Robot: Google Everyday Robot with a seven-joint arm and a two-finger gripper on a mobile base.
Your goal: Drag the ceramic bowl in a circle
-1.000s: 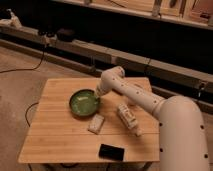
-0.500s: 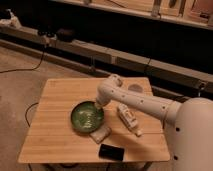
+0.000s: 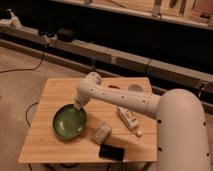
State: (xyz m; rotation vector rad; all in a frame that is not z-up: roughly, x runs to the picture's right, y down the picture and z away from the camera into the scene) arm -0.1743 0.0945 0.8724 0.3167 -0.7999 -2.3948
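A wooden table (image 3: 55, 92) stands in a dim room, on a pale floor. Nearest, by the table's front edge, lies a black phone (image 3: 112, 152). Just behind it is a small pale block (image 3: 102, 132). To the left of the block the bowl (image 3: 69, 122), green and glossy, is held tilted over the front-left part of the table, apart from the block. The gripper (image 3: 78, 105) is down at the far right rim of the bowl and is closed on it. The white arm (image 3: 120, 99) goes from there to the right, over the table. Under it lies a white bottle (image 3: 128, 119), tilted. Behind the table run long dark shelves (image 3: 125, 60), and a cable (image 3: 22, 67) lies on the floor at the left.
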